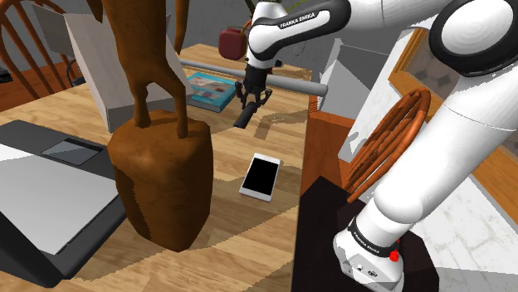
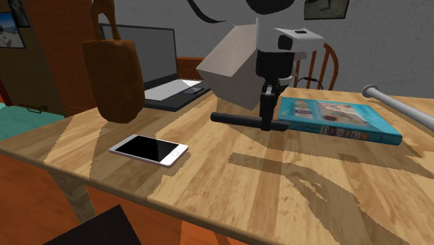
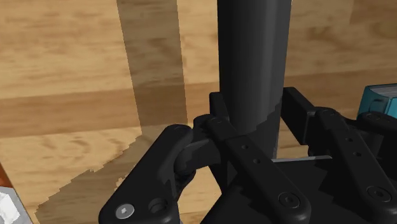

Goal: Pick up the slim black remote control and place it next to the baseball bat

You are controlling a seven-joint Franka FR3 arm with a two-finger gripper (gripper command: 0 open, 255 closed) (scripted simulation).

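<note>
One gripper [image 1: 247,108], upper middle of the shoulder view, is clamped on the remote [image 1: 244,116] over the table [image 1: 224,166], near the bat [image 1: 290,85] and just right of the book [image 1: 207,90]. In the second exterior view the remote hangs level at centre frame; the brown bag [image 2: 113,76], upper left, hides its inside. In the wrist view both fingers [image 3: 300,114] press the remote's sides.

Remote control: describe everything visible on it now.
The slim black remote control is a plain, matte dark bar; no buttons can be made out. The black two-finger claw clasps it off-centre, its length roughly level, over the light wooden table, beside the flat teal book. Whether it touches the table is unclear.
</note>
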